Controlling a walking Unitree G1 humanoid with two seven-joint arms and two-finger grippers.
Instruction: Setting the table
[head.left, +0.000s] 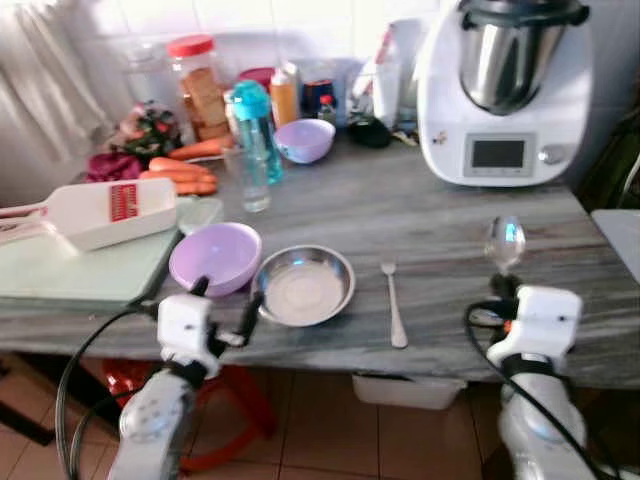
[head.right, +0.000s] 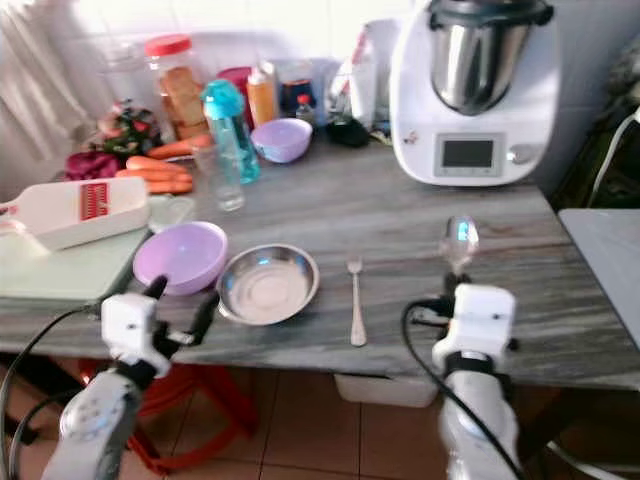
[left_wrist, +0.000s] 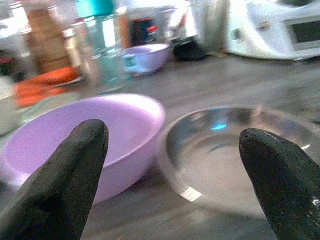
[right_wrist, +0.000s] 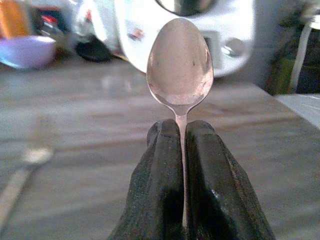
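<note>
My right gripper (head.left: 507, 282) is shut on the handle of a metal spoon (head.left: 505, 242), whose bowl (right_wrist: 180, 62) stands upright above the front right of the grey counter (head.left: 440, 230). A steel bowl (head.left: 304, 285) sits near the counter's front edge, touching a lilac bowl (head.left: 214, 258) on its left. A fork (head.left: 394, 303) lies to the right of the steel bowl. My left gripper (head.left: 225, 305) hangs open at the counter edge, its fingers (left_wrist: 65, 185) spread before both bowls with nothing between them.
At the back stand a white kitchen machine (head.left: 505, 85), a second lilac bowl (head.left: 305, 140), a blue bottle (head.left: 256, 130), a glass (head.left: 246, 178), jars and carrots (head.left: 185, 172). A white plastic utensil (head.left: 105, 212) lies on a pale green tray (head.left: 70, 270) at the left.
</note>
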